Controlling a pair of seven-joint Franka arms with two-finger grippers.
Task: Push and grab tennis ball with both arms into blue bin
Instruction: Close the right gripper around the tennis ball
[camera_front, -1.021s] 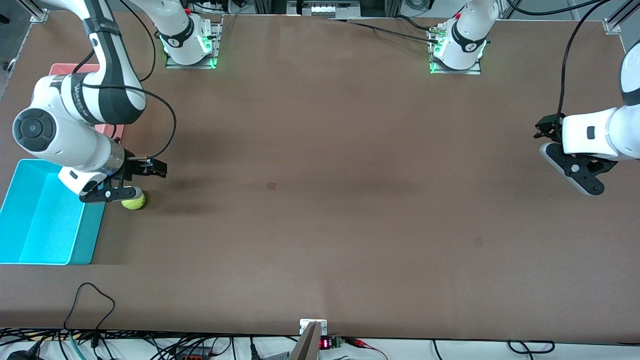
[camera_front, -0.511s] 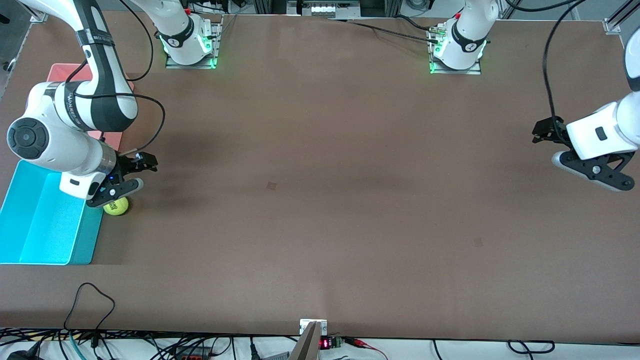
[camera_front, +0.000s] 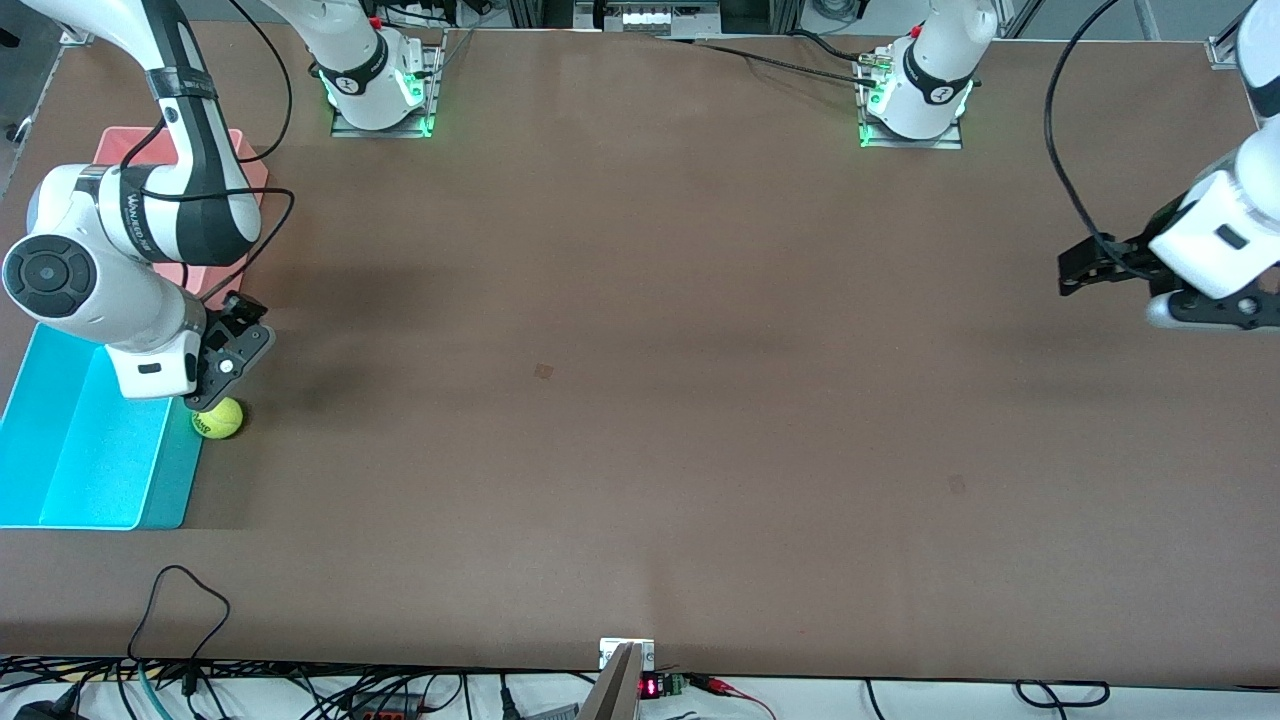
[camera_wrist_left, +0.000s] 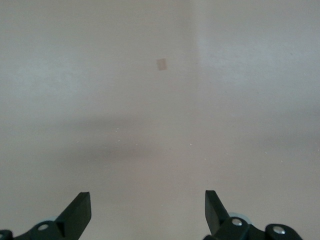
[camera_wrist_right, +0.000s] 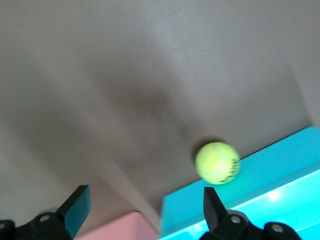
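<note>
We judge push step near done: fuzzy yellow-green tennis ball (camera_front: 218, 418) on table (camera_front: 640, 400), touching outer wall of blue bin (camera_front: 90, 450), not yet inside. Right gripper (camera_front: 215, 385) over ball, at ball's 12 o'clock in front view, fingers spread, holding nothing. Next we need descent, pinch on ball, lift over rim. Bin smooth plastic, sloping walls; pink bin (camera_front: 180, 200) at its 12 o'clock. Left gripper (camera_front: 1195, 305) waits over its table end, fingers apart, unloaded.
</note>
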